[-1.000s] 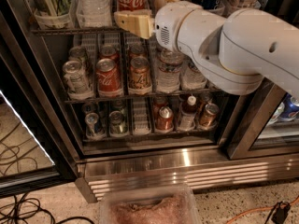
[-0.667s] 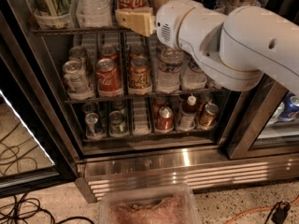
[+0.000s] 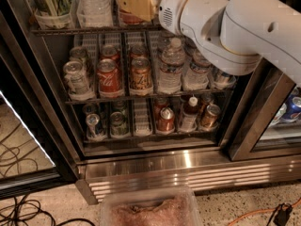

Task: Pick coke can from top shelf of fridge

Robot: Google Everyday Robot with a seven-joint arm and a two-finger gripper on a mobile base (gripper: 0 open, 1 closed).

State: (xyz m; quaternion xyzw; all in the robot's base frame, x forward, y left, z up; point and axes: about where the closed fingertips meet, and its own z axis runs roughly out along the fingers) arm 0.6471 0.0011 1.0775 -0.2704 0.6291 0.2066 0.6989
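The coke can (image 3: 129, 19) stands on the top shelf (image 3: 61, 31) of the fridge (image 3: 188, 161), at the top edge of the camera view. Only its red base and a strip of its top show. My gripper (image 3: 135, 6), beige at the end of the white arm (image 3: 221, 27), is right at the can and covers most of it. The arm reaches in from the upper right.
Clear bottles (image 3: 94, 4) and a tub (image 3: 51, 8) stand left of the can. The middle rack holds a second red can (image 3: 108, 76), a brown-gold can (image 3: 140, 74) and water bottles (image 3: 171, 65). A plastic bin (image 3: 150, 208) and cables (image 3: 19, 206) lie on the floor.
My gripper has risen slightly and now covers more of the coke can. The cans and bottles on the racks have not moved.
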